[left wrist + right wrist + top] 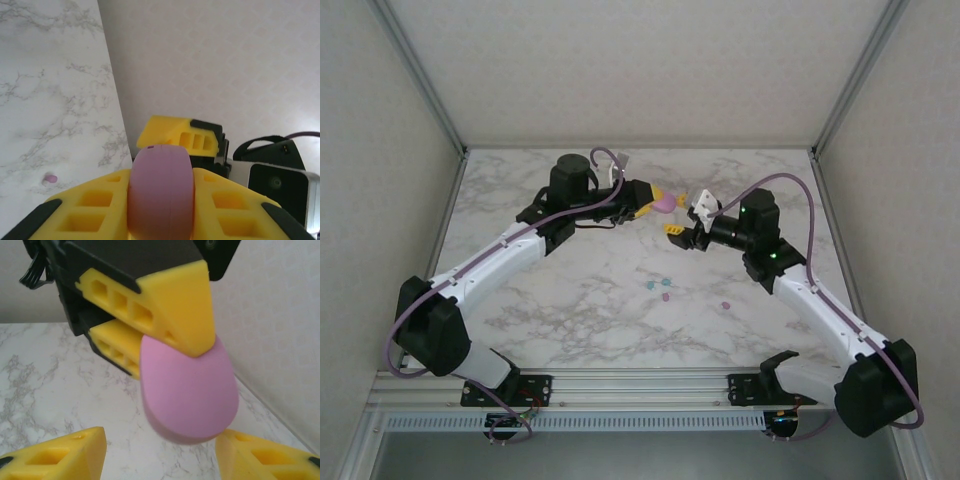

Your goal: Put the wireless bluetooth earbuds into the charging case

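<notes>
Plastic, smooth and matte pink, forms the rounded, pebble-shaped charging case (187,390), which is held off the white, grey-veined marble-look table (570,310). The left gripper (161,180) is clamped on it, its ribbed yellow fingers (85,210) pressing the two broad faces while the rounded end sticks out past their tips. The right gripper (160,447) faces it with jaws apart. The case's free end reaches just to the gap between its yellow fingertips (55,457), and a wide space shows at one side only. The earbuds lie on the bare table, well apart from both grippers and nearer the arm bases. Two teal earbuds (649,284) lie side by side, a pink earbud (666,296) sits just beside them, and a second pink earbud (726,304) lies off to the right.
</notes>
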You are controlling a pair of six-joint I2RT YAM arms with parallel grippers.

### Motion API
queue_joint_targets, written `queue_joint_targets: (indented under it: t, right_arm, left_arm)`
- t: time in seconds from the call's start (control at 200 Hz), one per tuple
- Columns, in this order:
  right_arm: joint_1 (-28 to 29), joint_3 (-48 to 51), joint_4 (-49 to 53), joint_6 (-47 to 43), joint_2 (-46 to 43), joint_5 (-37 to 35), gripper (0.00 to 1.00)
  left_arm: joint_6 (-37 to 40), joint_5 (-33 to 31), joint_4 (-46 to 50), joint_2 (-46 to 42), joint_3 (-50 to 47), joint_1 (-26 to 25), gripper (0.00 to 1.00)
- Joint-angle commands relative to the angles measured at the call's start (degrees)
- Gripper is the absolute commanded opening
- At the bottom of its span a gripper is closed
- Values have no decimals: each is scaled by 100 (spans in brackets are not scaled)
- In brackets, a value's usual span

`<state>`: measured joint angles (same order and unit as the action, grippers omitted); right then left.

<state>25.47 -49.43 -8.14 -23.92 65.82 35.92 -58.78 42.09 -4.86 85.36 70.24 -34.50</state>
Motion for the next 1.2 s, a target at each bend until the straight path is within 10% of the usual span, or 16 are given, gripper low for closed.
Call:
queue_joint_targets:
  t: [0.0, 0.485, 0.716, 0.816, 1.056, 1.196]
  right_arm:
    - [-75, -308, -402, 158, 108, 239, 60]
    - [-138, -603, -363, 371, 372, 700, 43]
    - [-198, -728, 121, 423, 284, 794, 31]
    - [-316, -924, 626, 616, 304, 1115, 30]
    - [-411, -1579, 1544, 1073, 521, 2169, 29]
    - [-409, -1784, 1532, 1248, 612, 2743, 29]
  left_arm:
    - [-47, 188, -81, -256, 16, 5, 10]
    - [-28, 177, 2, -310, -2, 5, 11]
    - [398, -111, 254, -511, 29, 2, 33]
    - [1499, -399, 846, -786, 227, -4, 62]
    - [5775, -1035, 427, -2276, -972, -3, 70]
    - [6780, -713, 220, -2311, -1254, 109, 68]
